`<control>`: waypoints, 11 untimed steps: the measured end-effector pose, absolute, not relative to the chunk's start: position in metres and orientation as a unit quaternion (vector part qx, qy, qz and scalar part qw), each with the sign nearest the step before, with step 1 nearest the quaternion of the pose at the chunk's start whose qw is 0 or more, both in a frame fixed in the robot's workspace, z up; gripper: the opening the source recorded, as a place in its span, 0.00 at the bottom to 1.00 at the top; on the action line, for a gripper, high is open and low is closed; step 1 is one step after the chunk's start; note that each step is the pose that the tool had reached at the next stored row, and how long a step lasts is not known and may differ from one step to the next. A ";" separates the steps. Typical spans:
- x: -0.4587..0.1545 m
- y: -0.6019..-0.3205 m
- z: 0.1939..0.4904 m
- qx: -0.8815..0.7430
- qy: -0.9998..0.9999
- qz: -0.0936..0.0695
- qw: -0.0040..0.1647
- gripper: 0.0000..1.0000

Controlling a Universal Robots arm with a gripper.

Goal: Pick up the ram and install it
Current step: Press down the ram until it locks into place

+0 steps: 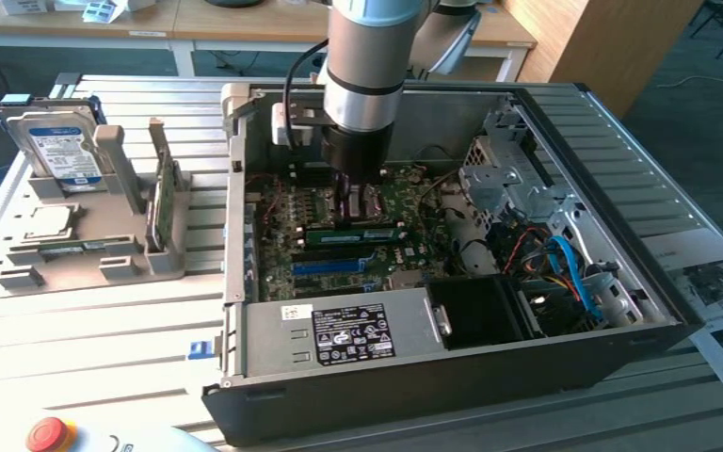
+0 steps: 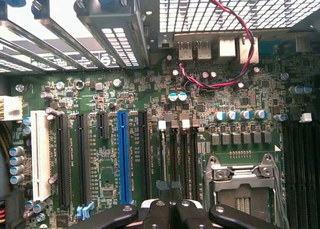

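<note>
Ram (image 1: 364, 226), thin green stick with black chips, seated upright in a motherboard (image 2: 105, 169) slot inside the open black steel case (image 1: 462, 372), directly under the claw (image 1: 355, 201). Claw closed down tight above the stick's top edge; grip on it unclear.

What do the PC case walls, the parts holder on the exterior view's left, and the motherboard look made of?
PC case: looks like sheet metal, dark painted outside, bare grey with punched holes inside.
Parts holder: probably moulded or printed plastic, matte grey, thick blocky ribs.
Motherboard: green laminate circuit board, with plastic slots and metal-can capacitors.
</note>
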State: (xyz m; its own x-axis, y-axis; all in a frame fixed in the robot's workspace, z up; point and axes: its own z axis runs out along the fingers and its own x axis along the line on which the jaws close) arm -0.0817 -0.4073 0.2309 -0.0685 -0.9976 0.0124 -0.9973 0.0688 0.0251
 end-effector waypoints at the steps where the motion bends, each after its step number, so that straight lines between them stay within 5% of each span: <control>1: -0.082 -0.407 0.231 0.682 -0.731 -0.005 0.013 0.10; 11: -0.082 -0.407 0.229 0.682 -0.731 -0.005 0.013 0.10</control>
State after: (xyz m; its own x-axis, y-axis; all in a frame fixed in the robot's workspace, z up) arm -0.0817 -0.4073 0.2295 -0.0685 -0.9976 0.0124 -0.9973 0.0688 0.0251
